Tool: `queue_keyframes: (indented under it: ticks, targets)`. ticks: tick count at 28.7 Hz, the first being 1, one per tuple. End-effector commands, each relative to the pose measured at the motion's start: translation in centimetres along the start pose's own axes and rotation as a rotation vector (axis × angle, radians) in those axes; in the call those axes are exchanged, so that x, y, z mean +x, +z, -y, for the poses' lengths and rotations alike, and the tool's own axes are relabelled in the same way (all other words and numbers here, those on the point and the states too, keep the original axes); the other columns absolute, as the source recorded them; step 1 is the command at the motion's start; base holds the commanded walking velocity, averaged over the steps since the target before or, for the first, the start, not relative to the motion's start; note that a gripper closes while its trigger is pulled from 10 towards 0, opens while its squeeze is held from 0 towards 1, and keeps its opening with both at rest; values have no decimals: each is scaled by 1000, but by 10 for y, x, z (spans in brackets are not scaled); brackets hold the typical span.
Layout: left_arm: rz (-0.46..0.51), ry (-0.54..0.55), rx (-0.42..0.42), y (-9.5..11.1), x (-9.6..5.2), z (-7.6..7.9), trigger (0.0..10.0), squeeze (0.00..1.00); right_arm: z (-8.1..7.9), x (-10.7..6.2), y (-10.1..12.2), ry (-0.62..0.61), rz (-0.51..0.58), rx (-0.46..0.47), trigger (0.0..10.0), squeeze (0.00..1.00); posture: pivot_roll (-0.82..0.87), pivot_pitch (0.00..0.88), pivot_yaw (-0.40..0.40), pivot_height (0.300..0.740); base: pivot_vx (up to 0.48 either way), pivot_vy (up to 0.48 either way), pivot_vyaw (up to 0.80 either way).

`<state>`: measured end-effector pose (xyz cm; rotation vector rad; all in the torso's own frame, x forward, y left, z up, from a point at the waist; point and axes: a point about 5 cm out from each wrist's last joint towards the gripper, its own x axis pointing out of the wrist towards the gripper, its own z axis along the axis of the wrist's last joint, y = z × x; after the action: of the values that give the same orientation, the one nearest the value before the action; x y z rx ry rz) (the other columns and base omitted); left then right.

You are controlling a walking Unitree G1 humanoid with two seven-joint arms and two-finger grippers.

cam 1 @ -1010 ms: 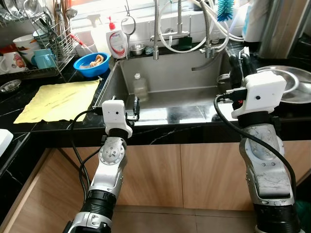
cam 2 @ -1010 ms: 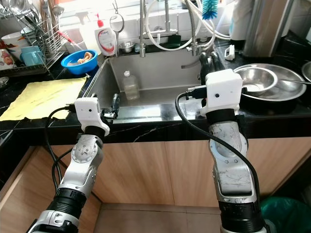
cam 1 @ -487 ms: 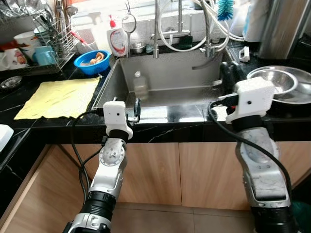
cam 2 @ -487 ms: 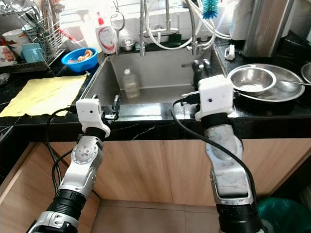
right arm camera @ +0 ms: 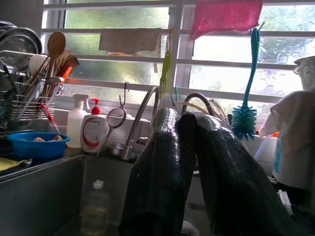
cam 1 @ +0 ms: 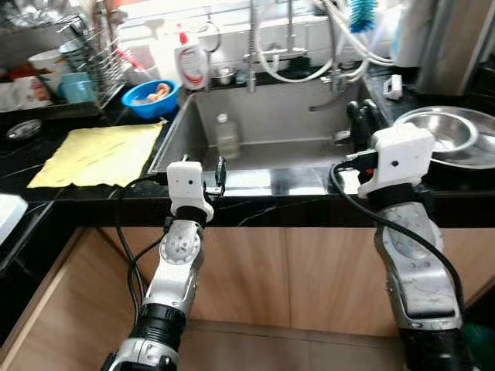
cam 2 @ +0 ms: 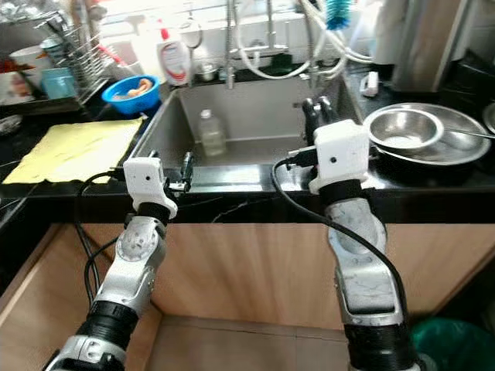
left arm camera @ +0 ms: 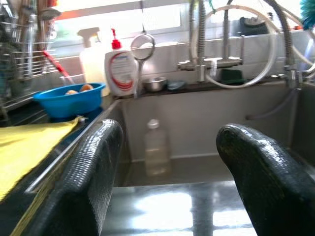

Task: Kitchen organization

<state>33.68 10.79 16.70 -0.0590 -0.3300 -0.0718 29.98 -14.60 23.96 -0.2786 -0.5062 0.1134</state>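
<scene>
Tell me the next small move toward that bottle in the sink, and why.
Probably reach the left tool forward and down over the sink's front edge toward the bottle. That tool is open at the front edge, and the bottle stands upright near the back wall just ahead of it; the right tool is shut and farther off.

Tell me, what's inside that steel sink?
A small clear plastic bottle with a white cap stands in the stainless steel sink, near its back wall. The right pincer and its white wrist cover the sink's right corner, so anything there is hidden.
</scene>
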Motion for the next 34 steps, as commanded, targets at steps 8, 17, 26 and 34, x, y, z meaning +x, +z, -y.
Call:
queue_keyframes:
  ticks: [8,17,26,34]
  targets:
    - [4,16,25,1,2,-7,10000,0,-1,3,6,2,15,9,10000,0,-273,0,168,740,31,0,0]
    - [3,22,32,2,4,-7,10000,0,-6,1,4,35,3,-5,10000,0,-274,0,170,740,278,0,0]
    - [7,26,31,2,4,-7,10000,0,-7,0,5,29,6,20,10000,0,-273,0,170,740,314,0,213]
    - [12,30,32,3,4,-8,10000,0,-8,0,4,29,-4,26,10000,0,-272,0,169,740,317,0,0]
